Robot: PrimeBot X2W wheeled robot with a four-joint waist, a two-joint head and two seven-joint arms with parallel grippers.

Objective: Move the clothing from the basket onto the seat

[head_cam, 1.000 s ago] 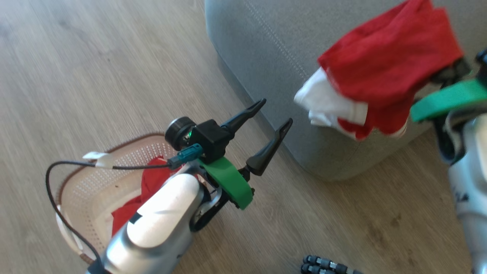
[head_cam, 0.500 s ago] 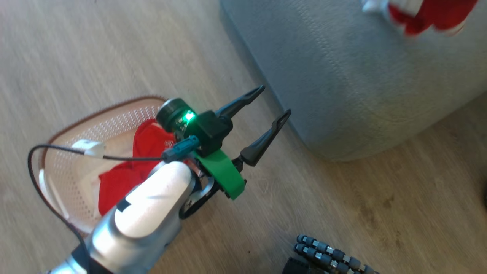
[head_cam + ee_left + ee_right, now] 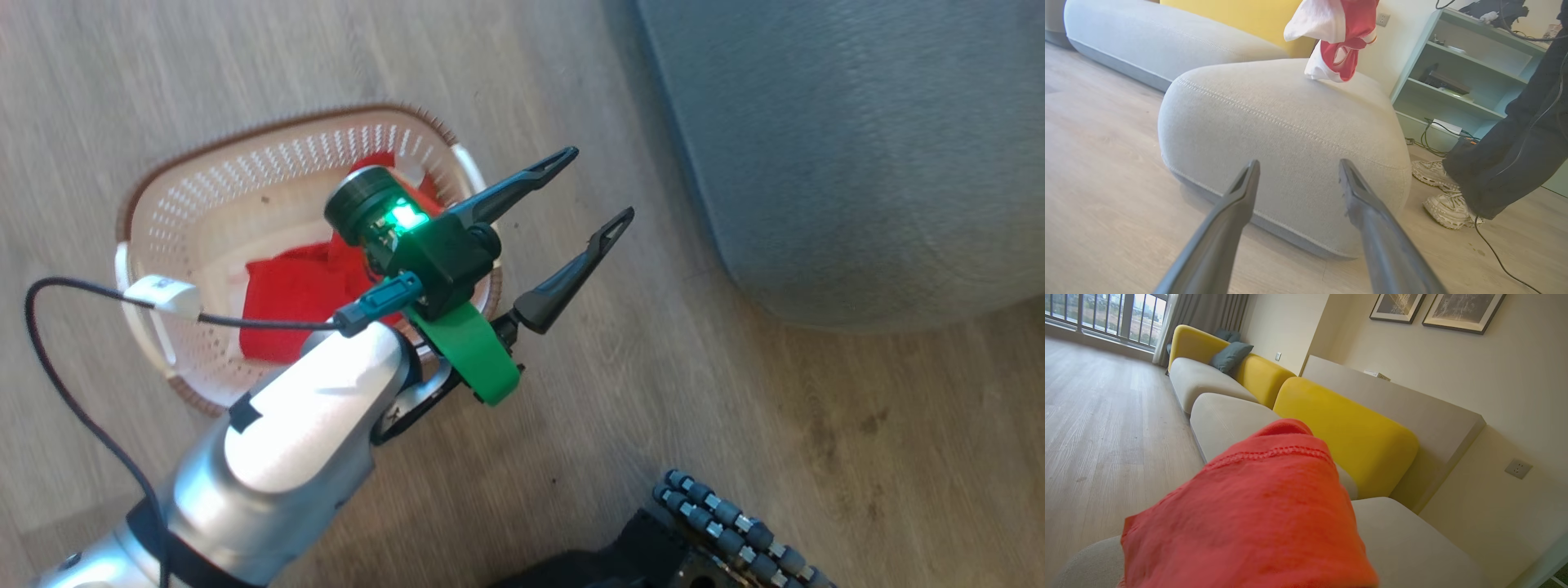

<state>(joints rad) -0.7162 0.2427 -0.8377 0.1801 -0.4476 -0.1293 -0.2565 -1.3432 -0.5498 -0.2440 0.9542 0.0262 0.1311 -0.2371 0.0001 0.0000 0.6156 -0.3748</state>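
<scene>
- Now a red-and-white garment (image 3: 1339, 36) hangs over the far top edge of the seat (image 3: 1290, 134) in the left wrist view. Its white hem is at the fabric or just off it; I cannot tell which.
- Red cloth (image 3: 1249, 514) drapes across the right wrist view and buries the right gripper's fingers, so their grip cannot be told. As the garment hangs in the air, I judge that they pinch it.
- A second garment (image 3: 282, 294) lies in the basket (image 3: 245, 167), toward its right wall.
- A second ago the head view held the carried garment at the seat's rounded corner. That view has since swung to the basket. This is a turn of the camera, not a move of the basket or seat.
- The left gripper (image 3: 600, 181) stays spread and empty above the floor (image 3: 653, 367), between the basket's right rim and the seat.
- So the first drop looks close, and the head is already turned to the next pick. The task seems about half done.
</scene>
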